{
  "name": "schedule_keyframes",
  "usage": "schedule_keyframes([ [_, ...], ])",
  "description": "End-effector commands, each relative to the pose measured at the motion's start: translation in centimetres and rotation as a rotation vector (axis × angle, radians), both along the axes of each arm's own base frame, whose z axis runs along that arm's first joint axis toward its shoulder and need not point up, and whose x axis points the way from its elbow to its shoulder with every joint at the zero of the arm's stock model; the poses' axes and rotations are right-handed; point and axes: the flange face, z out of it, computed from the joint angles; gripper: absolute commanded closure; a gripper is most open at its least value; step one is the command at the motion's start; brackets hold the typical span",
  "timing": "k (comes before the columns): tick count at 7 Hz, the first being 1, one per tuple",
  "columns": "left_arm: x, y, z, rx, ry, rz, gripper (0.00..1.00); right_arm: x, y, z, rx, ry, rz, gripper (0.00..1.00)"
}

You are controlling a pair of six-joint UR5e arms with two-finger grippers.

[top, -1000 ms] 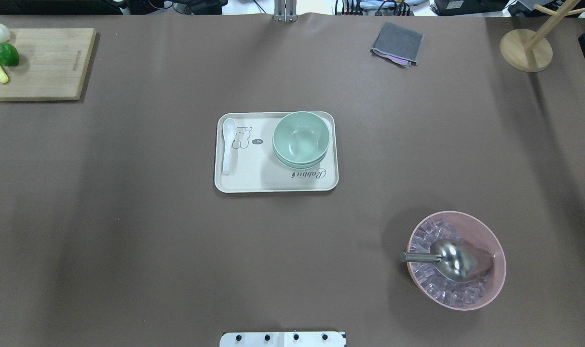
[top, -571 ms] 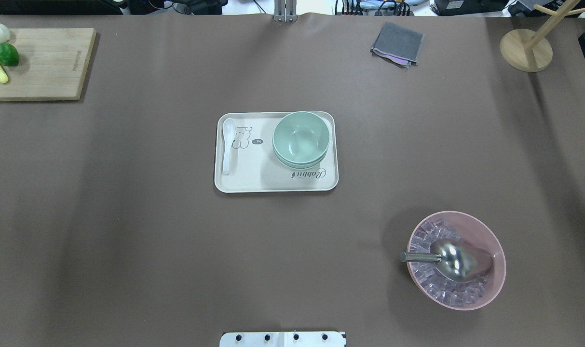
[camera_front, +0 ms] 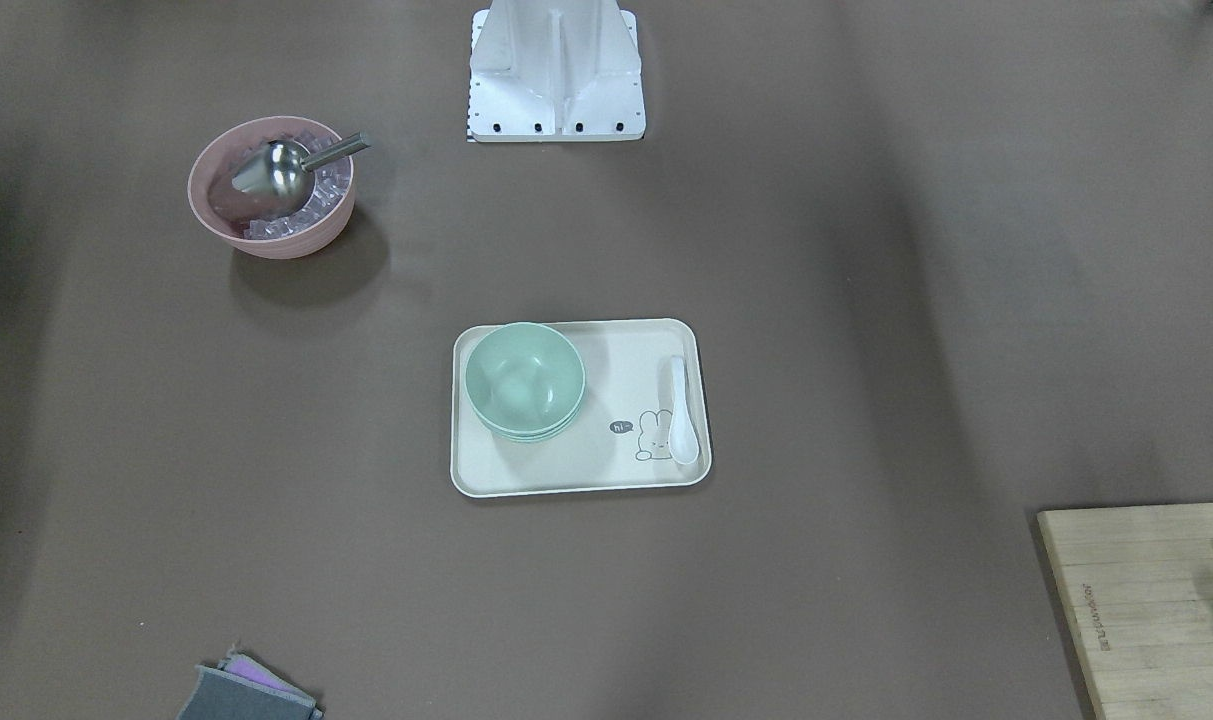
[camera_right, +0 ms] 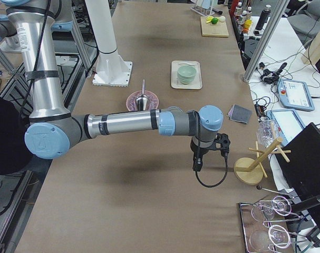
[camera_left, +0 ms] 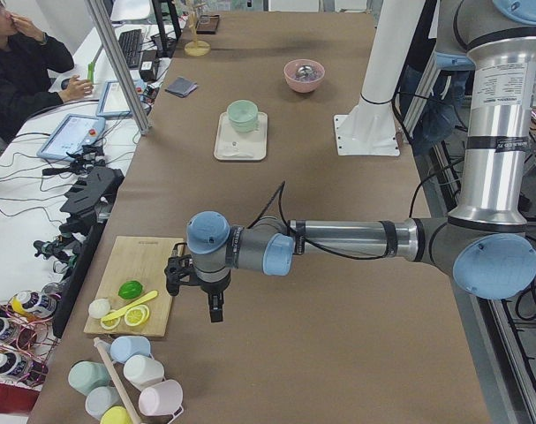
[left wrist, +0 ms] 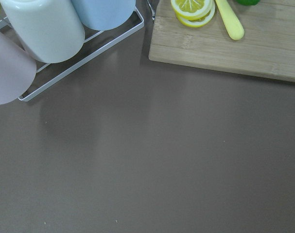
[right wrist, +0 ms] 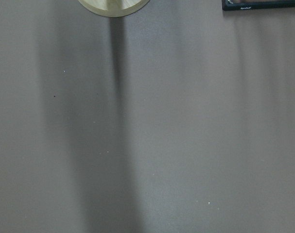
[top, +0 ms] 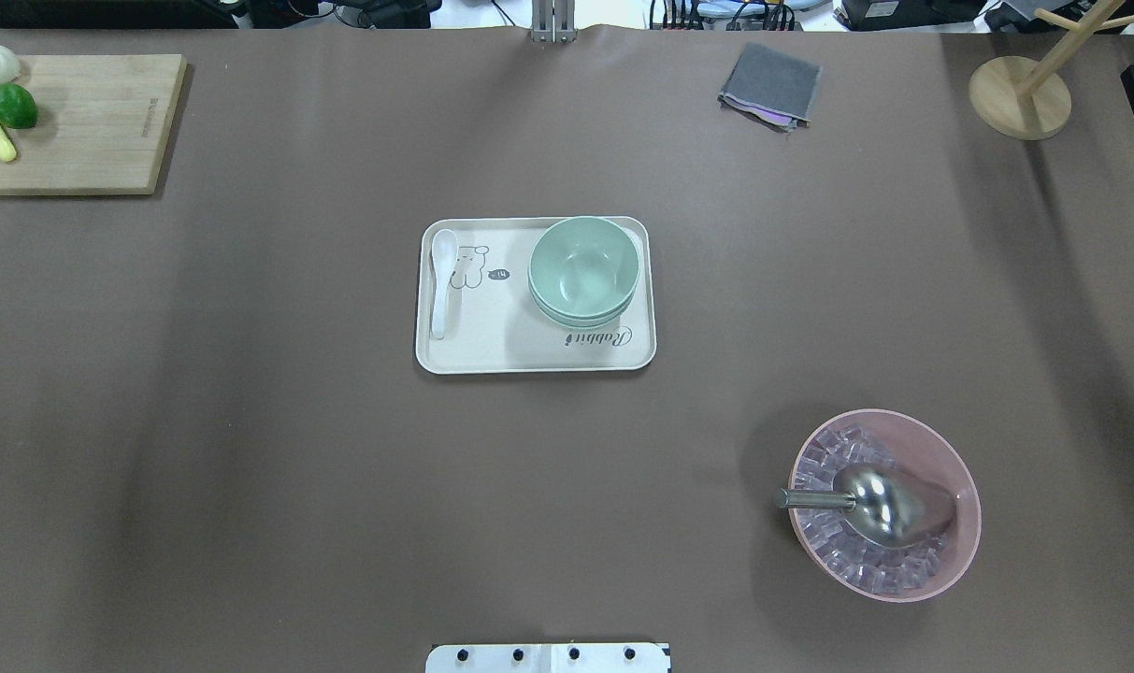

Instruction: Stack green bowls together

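Observation:
The green bowls [top: 583, 271] sit nested in one stack on the right part of a cream tray [top: 529, 360] at the table's middle. The stack also shows in the front-facing view [camera_front: 524, 380], the exterior left view [camera_left: 243, 113] and the exterior right view [camera_right: 186, 72]. My left gripper [camera_left: 214, 306] hangs over the table far from the tray, beside the cutting board. My right gripper [camera_right: 196, 163] hangs at the table's other end, near a wooden stand. Both show only in side views, so I cannot tell whether they are open or shut.
A white spoon [top: 442, 280] lies on the tray's left side. A pink bowl [top: 954, 458] with ice and a metal scoop [top: 880, 505] stands front right. A cutting board [top: 90, 121] with fruit, a grey cloth [top: 770, 84] and a wooden stand [top: 1020, 98] are at the back. Cups [left wrist: 40, 29] lie in a rack.

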Motion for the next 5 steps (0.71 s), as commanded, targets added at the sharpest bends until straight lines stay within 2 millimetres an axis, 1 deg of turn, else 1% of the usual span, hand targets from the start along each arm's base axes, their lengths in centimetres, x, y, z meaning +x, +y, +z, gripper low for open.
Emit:
schedule_keyframes([
  [1,-0.05,-0.07,-0.14,0.003,0.002,-0.001,0.02,-0.01,-0.05,-0.13,0.000,0.000,0.001,0.00],
  [5,-0.01,-0.11,-0.62,0.009,0.006,-0.001,0.02,-0.04,-0.05,-0.09,-0.002,-0.005,0.002,0.00],
])
